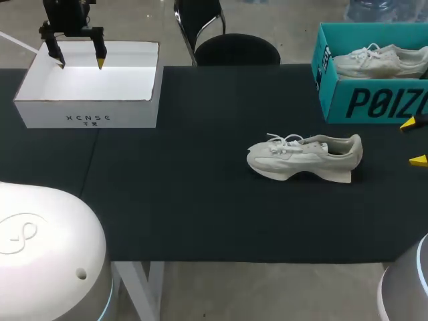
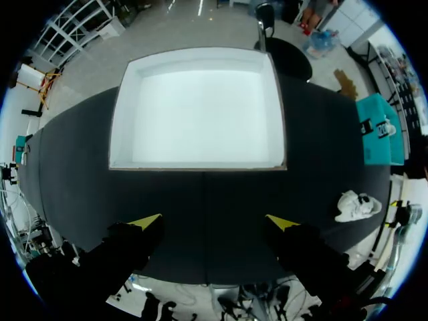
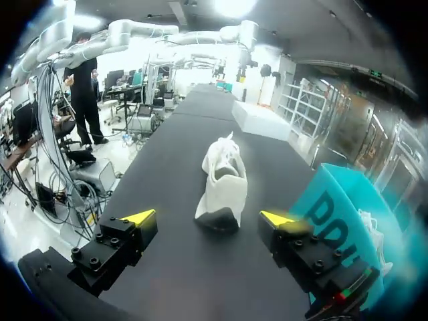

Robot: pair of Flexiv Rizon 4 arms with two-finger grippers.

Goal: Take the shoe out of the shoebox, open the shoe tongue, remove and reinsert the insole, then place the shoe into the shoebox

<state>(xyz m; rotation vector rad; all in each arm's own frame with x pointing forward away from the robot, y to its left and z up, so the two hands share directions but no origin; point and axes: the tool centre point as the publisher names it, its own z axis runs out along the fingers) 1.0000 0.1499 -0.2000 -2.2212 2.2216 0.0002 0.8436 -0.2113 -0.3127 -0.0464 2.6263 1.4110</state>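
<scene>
A pale grey shoe (image 1: pixel 304 156) lies on its sole on the black table, right of centre, toe to the left; it shows ahead of my right gripper (image 3: pixel 208 218), heel towards it (image 3: pixel 221 182). The teal shoebox (image 1: pixel 374 73) at the back right holds a second pale shoe (image 1: pixel 379 61). My right gripper (image 1: pixel 416 142) sits at the right edge, open and empty, just right of the shoe. My left gripper (image 1: pixel 80 61) hangs open and empty over the white box (image 1: pixel 87 100) at the back left. In the left wrist view the shoe (image 2: pixel 358 204) is small, far to one side.
The white box (image 2: pixel 198 110) is an open, empty tray seen from above beyond my left gripper (image 2: pixel 214 221). The teal box (image 3: pixel 348 221) stands close beside my right gripper's finger. A black chair (image 1: pixel 227 43) stands behind the table.
</scene>
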